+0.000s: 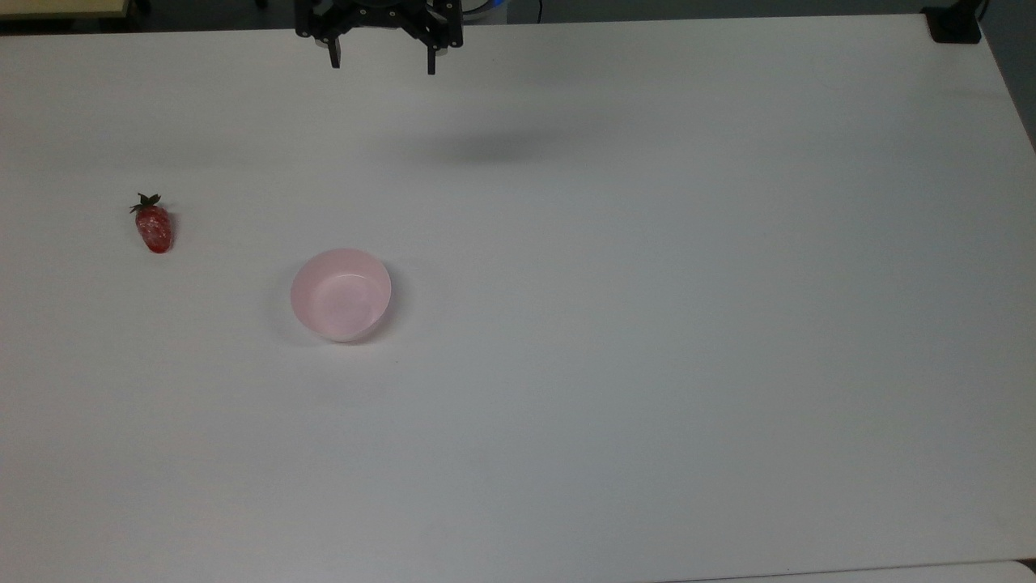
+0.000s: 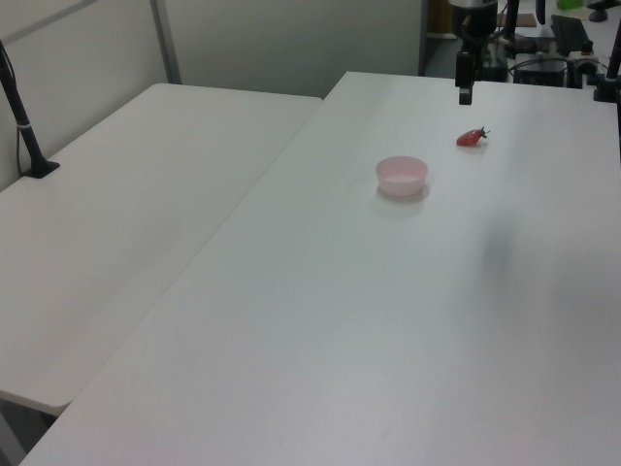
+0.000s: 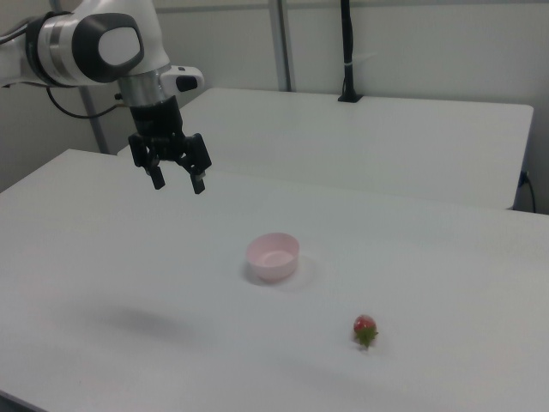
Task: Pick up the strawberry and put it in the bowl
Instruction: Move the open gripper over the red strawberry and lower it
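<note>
Strawberry (image 1: 153, 226) lies on its side on the white bench (image 1: 647, 324), toward the top view's left, leafy cap pointing to the far edge, nothing touching it. In the right view the strawberry (image 3: 364, 329) sits nearer the camera, to the right view's right of the bowl, green cap facing forward. In the left view the strawberry (image 2: 472, 137) lies beyond the bowl and a little to the left view's right.

Pale pink bowl (image 1: 341, 293) stands upright on the bench, well apart from the fruit — lower and to the top view's right of it. Its inside is bare in the top view and the right view (image 3: 273, 256); the left view shows the bowl (image 2: 402, 175) from the side.

Pincer (image 1: 382, 58) hangs above the bench at the far edge in the top view, both black fingers spread wide with nothing between them, tips pointing down. In the right view the pincer (image 3: 178, 182) hovers high — up and to the right view's left of the bowl, well clear of both things. A soft shadow (image 1: 494, 146) lies on the bench beneath.

A second white table (image 2: 126, 214) adjoins the bench at the left view's left, with a black post (image 2: 24, 121) standing on it.
</note>
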You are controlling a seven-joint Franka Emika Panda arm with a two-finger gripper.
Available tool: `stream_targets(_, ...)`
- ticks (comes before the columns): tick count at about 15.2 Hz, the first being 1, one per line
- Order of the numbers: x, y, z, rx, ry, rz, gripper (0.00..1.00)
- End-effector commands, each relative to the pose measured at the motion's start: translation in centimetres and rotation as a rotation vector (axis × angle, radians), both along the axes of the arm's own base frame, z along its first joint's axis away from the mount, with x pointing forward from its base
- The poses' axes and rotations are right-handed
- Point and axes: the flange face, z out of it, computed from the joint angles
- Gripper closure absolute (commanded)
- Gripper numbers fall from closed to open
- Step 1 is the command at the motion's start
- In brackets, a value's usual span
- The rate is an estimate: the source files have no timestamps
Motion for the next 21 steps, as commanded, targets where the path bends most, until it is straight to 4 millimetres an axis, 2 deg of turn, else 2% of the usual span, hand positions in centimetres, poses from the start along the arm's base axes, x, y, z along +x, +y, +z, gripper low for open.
stream_targets(1,-0.2,-1.2,1.7,0.036,-0.009,-0.009,0.00)
stream_targets(2,-0.2,-1.7,1.8,0.041,-0.010,-0.020,0.00)
stream_targets(7,-0.4,-1.7,2.3,0.076,0.048,0.001,0.00)
stream_targets(12,-0.1,-2.9,2.2,0.076,0.039,0.028,0.00)
stream_targets(13,0.0,-3.8,1.9,0.071,0.045,0.015,0.00)
stream_targets(14,0.3,-4.9,1.2,0.066,0.055,0.001,0.00)
stream_targets(16,1.2,-8.5,-0.1,0.067,0.034,0.021,0.00)
stream_targets(18,1.7,-13.5,-1.5,0.056,0.009,0.034,0.00)
stream_targets(21,2.2,-19.9,-5.1,0.018,0.019,0.039,0.00)
